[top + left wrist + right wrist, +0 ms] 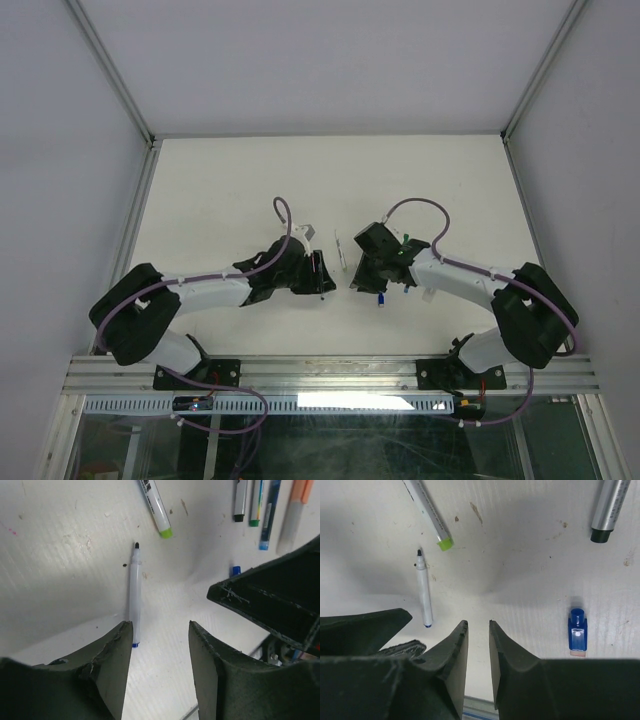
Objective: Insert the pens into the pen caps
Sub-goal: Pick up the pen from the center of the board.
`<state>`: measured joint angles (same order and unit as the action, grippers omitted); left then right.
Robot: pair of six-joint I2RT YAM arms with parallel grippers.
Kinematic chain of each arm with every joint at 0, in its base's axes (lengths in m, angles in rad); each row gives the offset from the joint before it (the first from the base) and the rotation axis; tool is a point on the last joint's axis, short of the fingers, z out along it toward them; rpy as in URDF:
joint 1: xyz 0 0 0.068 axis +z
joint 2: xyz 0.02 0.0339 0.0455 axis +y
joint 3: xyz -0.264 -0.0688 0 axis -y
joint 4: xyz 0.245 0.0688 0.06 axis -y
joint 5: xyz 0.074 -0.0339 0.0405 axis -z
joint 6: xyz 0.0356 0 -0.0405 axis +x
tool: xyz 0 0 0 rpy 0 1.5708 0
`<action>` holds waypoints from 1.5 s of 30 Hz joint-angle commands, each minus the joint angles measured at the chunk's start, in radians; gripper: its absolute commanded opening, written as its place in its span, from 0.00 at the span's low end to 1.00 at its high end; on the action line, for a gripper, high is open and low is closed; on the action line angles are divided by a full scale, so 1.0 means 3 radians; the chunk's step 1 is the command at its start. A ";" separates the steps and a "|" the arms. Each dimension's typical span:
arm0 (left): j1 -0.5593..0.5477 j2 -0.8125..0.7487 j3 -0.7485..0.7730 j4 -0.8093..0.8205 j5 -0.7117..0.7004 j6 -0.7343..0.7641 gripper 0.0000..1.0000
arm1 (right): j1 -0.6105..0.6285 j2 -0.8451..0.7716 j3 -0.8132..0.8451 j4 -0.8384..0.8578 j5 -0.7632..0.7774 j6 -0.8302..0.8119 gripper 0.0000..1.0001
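The left gripper has its fingers spread and holds nothing. An uncapped white pen lies just ahead of its left-hand fingertip, black tip pointing away, with a green-ended pen farther ahead. The right gripper shows a narrow gap between its fingers, pinching nothing. A blue pen cap lies to the right of those fingers, the white pen to their left

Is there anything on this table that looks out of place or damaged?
One thin white pen lies uncapped, its dark tip bare, while a blue cap lies alone to its right in the right wrist view, well apart. The table also bears small dark specks and brownish scuffs. Nothing looks broken.
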<state>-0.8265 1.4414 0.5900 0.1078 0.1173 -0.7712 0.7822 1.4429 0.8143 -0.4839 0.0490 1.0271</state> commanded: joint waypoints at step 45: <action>-0.0845 0.0948 0.1053 -0.1613 -0.1481 0.0551 0.11 | -0.0013 -0.0474 -0.0286 -0.0019 0.0146 0.0033 0.27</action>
<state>-1.0740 1.6951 0.9401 -0.3634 -0.4000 -0.6140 0.7822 1.3540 0.7464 -0.5201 0.0746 1.0233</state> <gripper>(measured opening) 0.129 0.263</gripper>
